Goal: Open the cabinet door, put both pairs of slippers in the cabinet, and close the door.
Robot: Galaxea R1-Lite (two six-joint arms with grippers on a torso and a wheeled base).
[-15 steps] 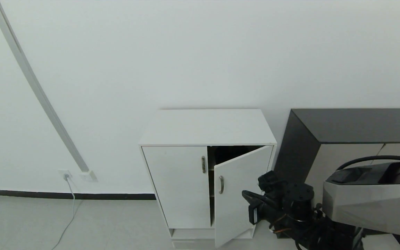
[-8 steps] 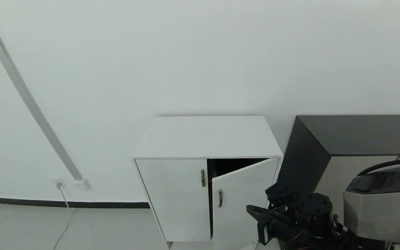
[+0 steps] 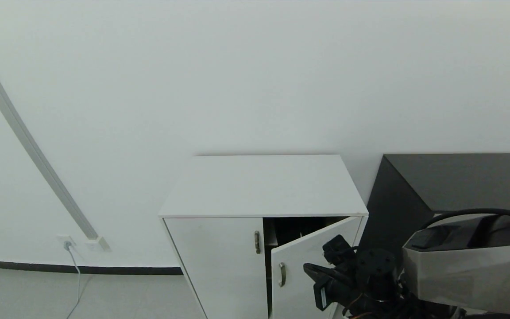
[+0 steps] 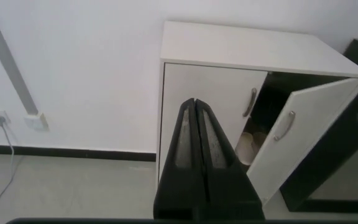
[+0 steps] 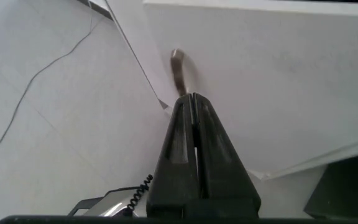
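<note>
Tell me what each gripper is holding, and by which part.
Nothing is held. The left gripper is shut and empty, facing the cabinet. The right gripper is shut and empty, close to the handle of the open door.

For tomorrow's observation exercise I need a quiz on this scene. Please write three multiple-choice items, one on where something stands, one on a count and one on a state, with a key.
1. What stands on the robot's right of the white cabinet?
A. a chair
B. a dark low unit
C. a ladder

2. How many handles are on its doors?
A. one
B. three
C. two

3. How is the right-hand door?
A. partly open
B. shut flush
C. taken off

Key:
1 B: the dark low unit stands beside the cabinet, against the same wall.
2 C: each of the two doors carries one handle near the middle seam.
3 A: it stands angled outward and shows the dark inside, while the left door lies flush.
</note>
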